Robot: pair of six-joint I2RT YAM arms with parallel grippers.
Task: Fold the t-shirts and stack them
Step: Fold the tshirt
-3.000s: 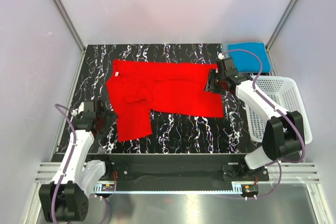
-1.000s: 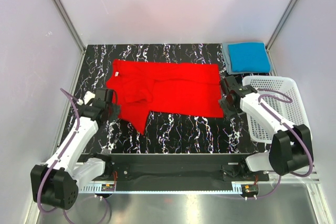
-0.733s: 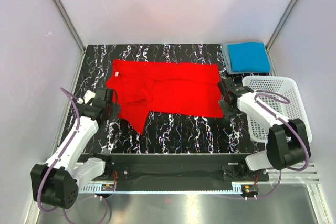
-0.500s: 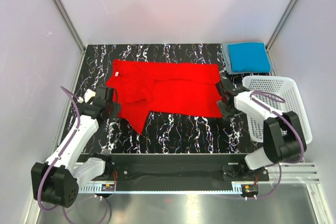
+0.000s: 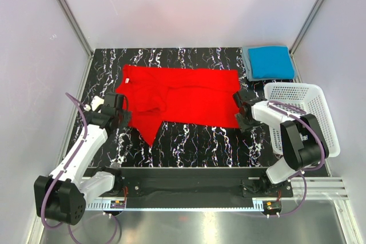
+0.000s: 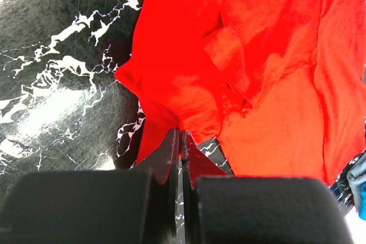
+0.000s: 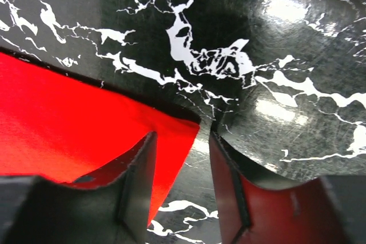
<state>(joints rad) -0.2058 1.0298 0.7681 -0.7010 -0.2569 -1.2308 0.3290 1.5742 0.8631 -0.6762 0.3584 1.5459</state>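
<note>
The red t-shirt (image 5: 189,98) lies spread across the middle of the black marbled table (image 5: 189,141), its body flat and running from left to right, with its left part rumpled into folds and one flap drawn to a point toward the near edge. The left gripper (image 5: 122,112) sits at the shirt's left side; in the left wrist view its jaws are pressed tight together on the edge of the red cloth (image 6: 257,55), which rises in a small ridge to meet the fingertips (image 6: 174,138). The right gripper (image 5: 240,115) is low at the shirt's near right corner with its jaws apart – in the right wrist view one finger (image 7: 140,175) stands over the red cloth (image 7: 68,124), the other over bare table (image 7: 320,84), and the pointed corner of the shirt lies between them, not pinched. A blue t-shirt (image 5: 270,62) lies folded into a neat rectangle at the far right corner of the table, only a narrow gap from the red one. The white mesh basket (image 5: 303,112) sits at the table's right edge – just beside the right arm.
</note>
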